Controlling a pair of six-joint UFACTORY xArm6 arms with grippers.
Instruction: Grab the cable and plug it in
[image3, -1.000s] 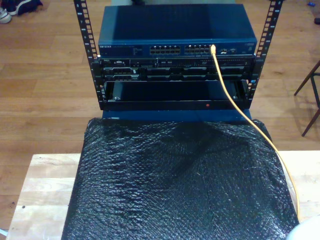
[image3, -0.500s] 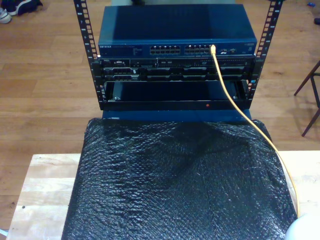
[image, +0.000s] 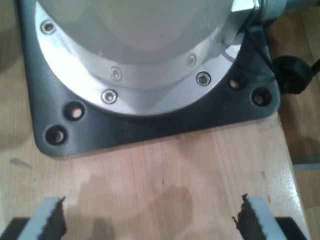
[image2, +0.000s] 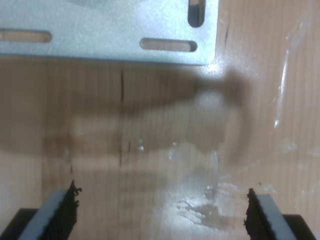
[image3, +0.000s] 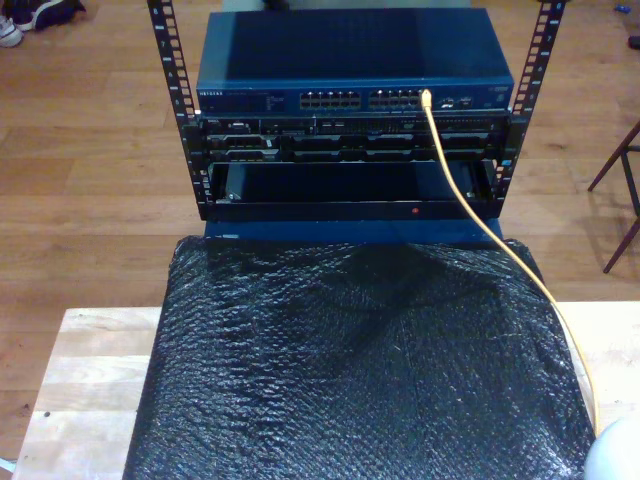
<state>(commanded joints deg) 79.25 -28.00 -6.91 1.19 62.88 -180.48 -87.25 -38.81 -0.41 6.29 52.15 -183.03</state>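
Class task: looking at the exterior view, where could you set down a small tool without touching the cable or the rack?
Free: the black bubble wrap across its middle and toward the exterior view's left, and the bare wooden table strip bordering it there. Crowded: the exterior view's right edge, where the yellow cable runs from the switch port down over the wrap.

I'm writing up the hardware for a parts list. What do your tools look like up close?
My first tool has two pale grey fingers with black, ridged, saw-toothed pads on their inner faces. My second tool looks the same: pale grey fingers with black ridged pads. No markings or cables show on either.
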